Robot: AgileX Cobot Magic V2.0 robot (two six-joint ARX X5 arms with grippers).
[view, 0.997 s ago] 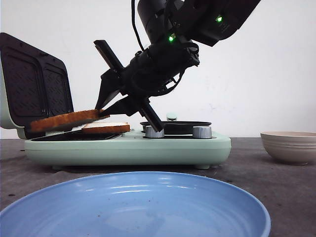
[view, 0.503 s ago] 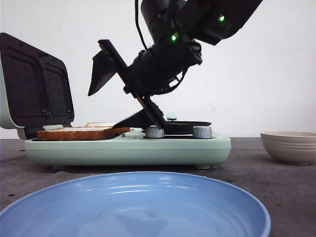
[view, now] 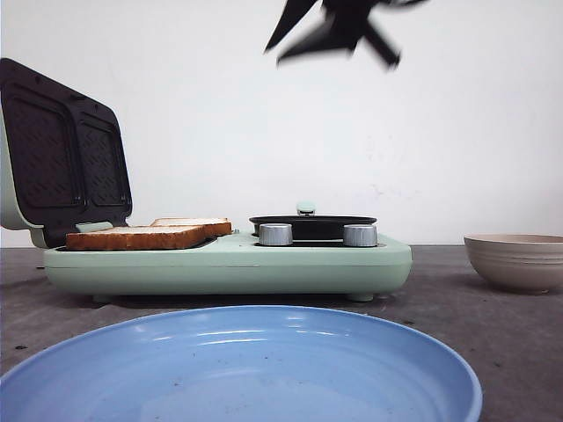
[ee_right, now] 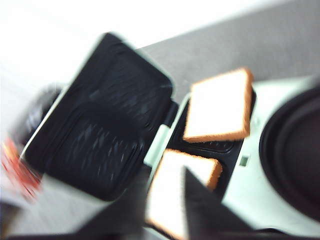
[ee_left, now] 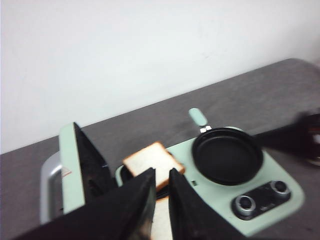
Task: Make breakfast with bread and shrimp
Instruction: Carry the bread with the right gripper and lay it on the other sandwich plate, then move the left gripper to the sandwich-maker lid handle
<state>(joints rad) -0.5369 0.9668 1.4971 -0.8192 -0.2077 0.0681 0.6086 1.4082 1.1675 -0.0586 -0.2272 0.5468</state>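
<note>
Both bread slices (view: 145,235) lie flat on the open sandwich maker (view: 229,259). Left gripper (ee_left: 159,179) nearly closed, empty — right gripper (ee_right: 172,200) blurred, state unclear.

No readable text, brand, number or sign on any surface. The maker (view: 229,264) and its knobs (view: 275,235) carry no marking that can be made out.
</note>
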